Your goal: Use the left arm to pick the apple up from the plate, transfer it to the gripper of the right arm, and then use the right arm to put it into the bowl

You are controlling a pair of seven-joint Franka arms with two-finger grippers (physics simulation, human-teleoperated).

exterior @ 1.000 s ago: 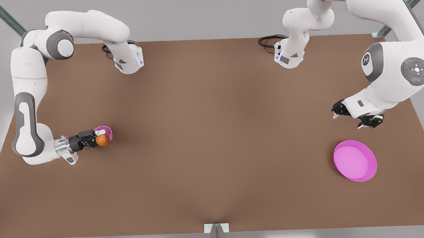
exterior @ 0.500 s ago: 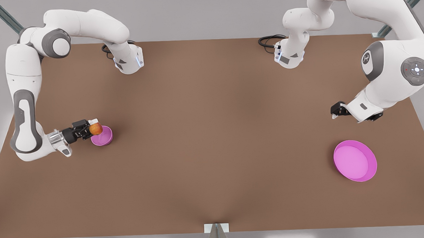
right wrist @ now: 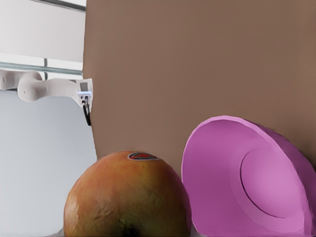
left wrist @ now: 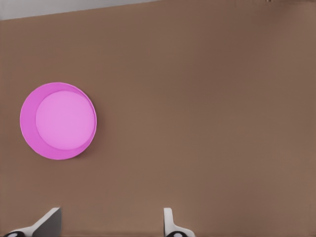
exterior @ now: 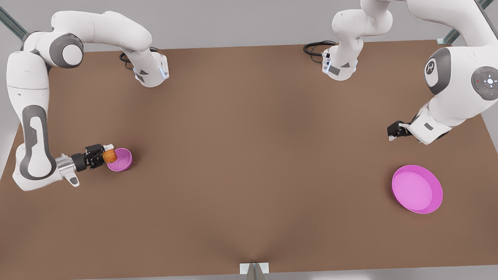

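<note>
The right gripper (exterior: 101, 156), on the arm with the shiny wrist cuff at the front view's left, pinches the apple (exterior: 109, 155) just beside the rim of the small pink bowl (exterior: 120, 160). A second ago the apple hung directly over the bowl; half a second ago it had slid back toward the rim on the gripper's side, and now it sits a little lower at that same edge, the arm's elbow drawn in. From the right wrist view the apple (right wrist: 127, 195) rides close under the camera, with the bowl (right wrist: 247, 183) right next to it, its hollow open and empty.

Across the brown surface (exterior: 250, 165), the left gripper (exterior: 395, 130) hovers well apart from the action, above and to the far side of the wide pink plate (exterior: 417, 189), which lies bare. Its two fingertips (left wrist: 170, 222) stand spread in the left wrist view, holding nothing, with the plate (left wrist: 29, 118) off to one side. That arm has tucked its gripper slightly further under its wrist over the last second and appears to be waiting.

The grasp looks done, and what remains is the drop. Judging by the apple's place at the rim instead of over the middle, the right arm may need to nudge forward before letting go, or the fruit could clip the edge and roll off.
</note>
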